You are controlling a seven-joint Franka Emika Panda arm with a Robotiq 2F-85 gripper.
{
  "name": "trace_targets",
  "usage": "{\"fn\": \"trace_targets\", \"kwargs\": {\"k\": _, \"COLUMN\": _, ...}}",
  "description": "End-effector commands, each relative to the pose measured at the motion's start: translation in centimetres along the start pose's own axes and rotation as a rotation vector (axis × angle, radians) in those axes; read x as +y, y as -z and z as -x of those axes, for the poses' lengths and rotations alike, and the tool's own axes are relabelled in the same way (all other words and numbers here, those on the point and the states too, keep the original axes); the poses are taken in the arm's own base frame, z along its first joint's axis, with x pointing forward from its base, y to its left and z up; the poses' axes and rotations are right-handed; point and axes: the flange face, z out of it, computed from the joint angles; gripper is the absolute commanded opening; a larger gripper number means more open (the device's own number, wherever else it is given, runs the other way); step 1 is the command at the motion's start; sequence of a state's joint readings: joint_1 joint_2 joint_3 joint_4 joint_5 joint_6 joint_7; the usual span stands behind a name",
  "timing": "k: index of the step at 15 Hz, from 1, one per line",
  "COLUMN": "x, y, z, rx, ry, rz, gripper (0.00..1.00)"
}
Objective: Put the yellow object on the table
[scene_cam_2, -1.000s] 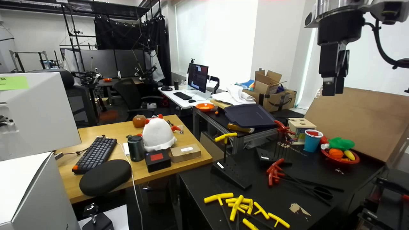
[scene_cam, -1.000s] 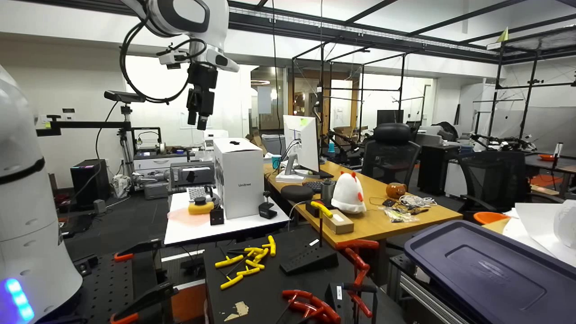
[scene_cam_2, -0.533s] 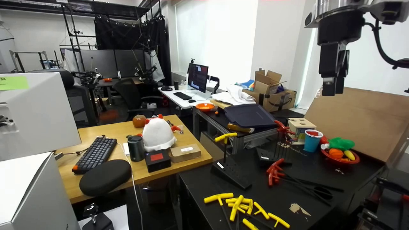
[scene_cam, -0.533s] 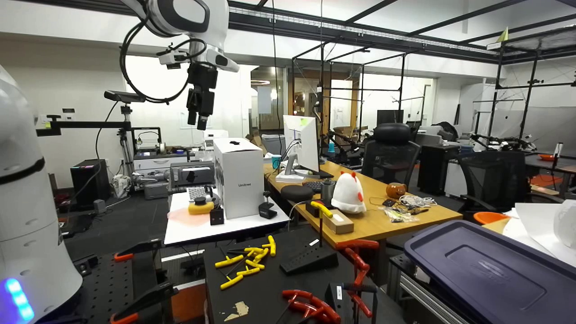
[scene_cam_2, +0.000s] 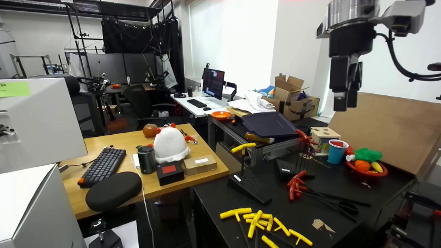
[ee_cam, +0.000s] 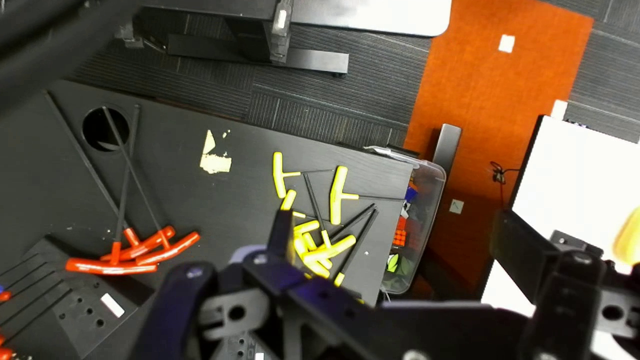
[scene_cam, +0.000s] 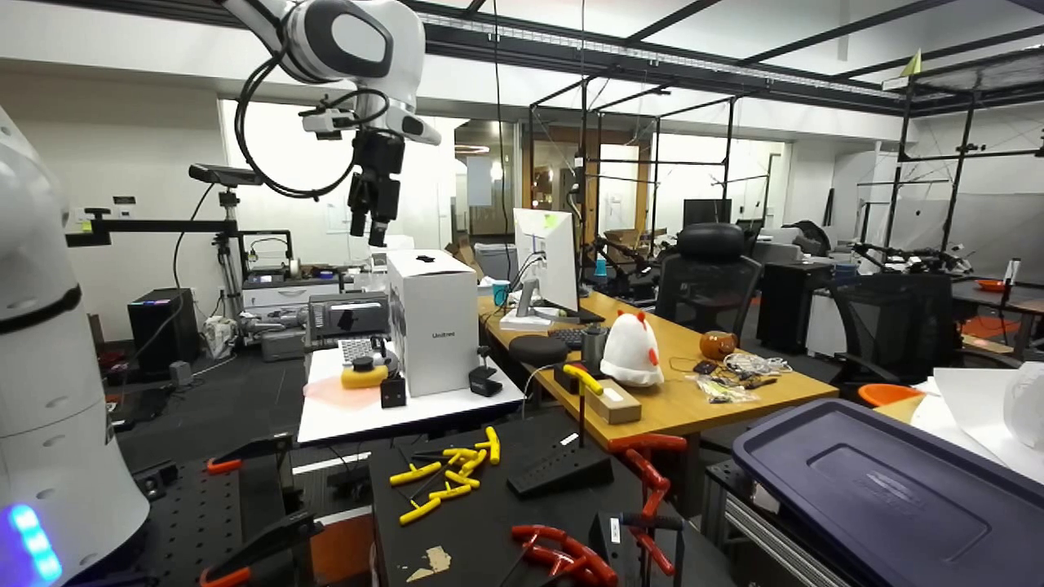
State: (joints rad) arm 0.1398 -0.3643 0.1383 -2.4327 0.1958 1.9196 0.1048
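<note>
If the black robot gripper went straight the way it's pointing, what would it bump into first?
Probably the black tabletop near the yellow T-handled tools, or maybe the clear plastic bin past its edge. The gripper hangs high, so depth is unclear.

White rounded arm [scene_cam: 404, 53], black band [scene_cam: 41, 315] — looping black cable [scene_cam_2: 392, 53] — blue lights [scene_cam: 35, 544], blocky black hand [scene_cam: 368, 232].
</note>
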Motion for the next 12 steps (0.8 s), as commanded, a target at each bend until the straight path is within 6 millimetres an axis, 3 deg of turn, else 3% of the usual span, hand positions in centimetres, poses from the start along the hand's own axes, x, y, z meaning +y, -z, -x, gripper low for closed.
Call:
{"fn": "trace_targets", "kwargs": {"k": 1, "x": -0.9, "y": -1.0, "z": -4.2, "rx": 0.025, "ry": -0.012, "rz": -0.01, "gripper": 1.0}}
{"fn": "trace_targets", "kwargs": {"k": 12, "x": 0.1, "y": -4.2, "z": -16.2, "rx": 0.042, "ry": -0.163, "rz": -0.064, "gripper": 1.0}}
